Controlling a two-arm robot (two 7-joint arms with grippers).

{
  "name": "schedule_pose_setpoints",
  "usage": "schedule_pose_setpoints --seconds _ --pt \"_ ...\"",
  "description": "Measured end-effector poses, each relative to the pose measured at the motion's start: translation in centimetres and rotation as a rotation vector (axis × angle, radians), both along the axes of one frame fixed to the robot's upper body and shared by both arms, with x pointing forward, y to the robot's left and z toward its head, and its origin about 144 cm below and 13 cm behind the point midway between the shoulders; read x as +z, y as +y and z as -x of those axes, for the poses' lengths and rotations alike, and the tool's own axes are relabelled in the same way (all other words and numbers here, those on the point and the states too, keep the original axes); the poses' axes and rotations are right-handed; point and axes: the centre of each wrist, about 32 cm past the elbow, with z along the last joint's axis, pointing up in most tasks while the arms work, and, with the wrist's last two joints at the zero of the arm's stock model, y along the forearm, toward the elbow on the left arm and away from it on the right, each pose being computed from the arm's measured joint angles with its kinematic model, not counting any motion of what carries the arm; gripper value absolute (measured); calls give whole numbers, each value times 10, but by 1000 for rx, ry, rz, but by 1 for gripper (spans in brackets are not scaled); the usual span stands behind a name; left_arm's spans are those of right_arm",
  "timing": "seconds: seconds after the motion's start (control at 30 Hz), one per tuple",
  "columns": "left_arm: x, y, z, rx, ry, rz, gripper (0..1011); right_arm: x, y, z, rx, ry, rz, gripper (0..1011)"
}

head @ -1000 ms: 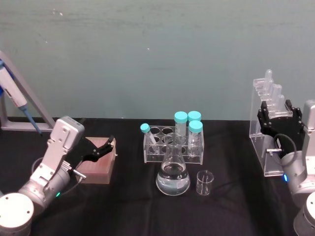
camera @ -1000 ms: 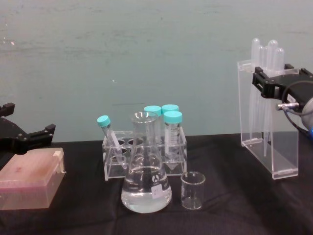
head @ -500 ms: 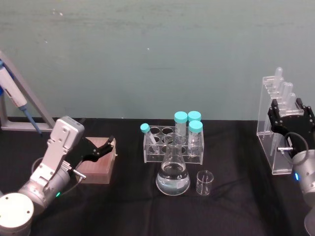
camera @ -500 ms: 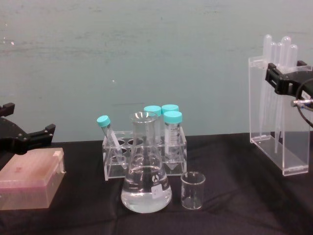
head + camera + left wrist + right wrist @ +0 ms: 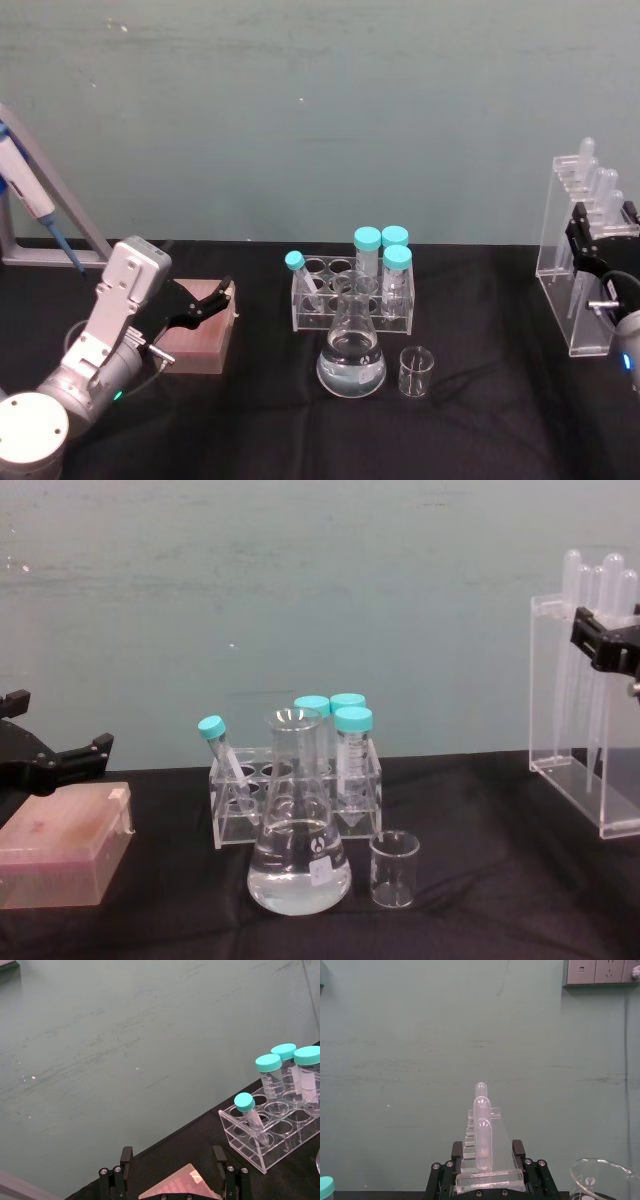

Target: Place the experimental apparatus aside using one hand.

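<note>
Table (image 5: 480, 420): we see a flat top under matt black cloth, set against a dull green wall.
Acrylic stand (image 5: 558, 250): a tall, clear, hard-edged slab-sided frame, upright at the table's far right and well apart from the rest of the glassware. From the chest view (image 5: 560, 690) it looks like a narrow box with an open side; we cannot tell whether its foot touches the cloth.
Pipettes (image 5: 592, 165): soft translucent plastic with rounded bulbs, in a row along the stand's top, stems hanging down inside it.
Right gripper (image 5: 603, 222): black and angular, with its fingers clamped on the stand's upper part from both sides. Its wrist view shows the two jaws pressed to the acrylic (image 5: 487, 1152).
Left gripper (image 5: 215, 300): black, on a silver wrist at the left, with its fingers spread and gripping nothing, poised over the pink box.
Pink box (image 5: 200, 335): a squat, translucent rectangular box of rosy plastic, at the table's left.
Tube rack (image 5: 350, 300): clear acrylic with round holes, at the centre, behind the flask. It holds four tubes with teal screw caps, three upright and one leaning.
Flask (image 5: 351, 355): smooth conical glass with a narrow neck, at centre front, clear liquid filling its wide lower part.
Beaker (image 5: 415, 372): a small straight-walled glass cylinder, just beside the flask on its right.
</note>
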Motion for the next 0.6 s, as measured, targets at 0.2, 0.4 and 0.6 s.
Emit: schedule_pose_setpoints --seconds 0.2,0.4,0.6 --pt "0 0 0 0 0 0 1000 -1 -7 1 1 -2 -4 609" --pt "0 0 0 0 0 0 1000 -1 -14 2 -2 -2 -5 609" --pt "0 0 0 0 0 0 1000 -1 -20 3 -8 -1 -2 609"
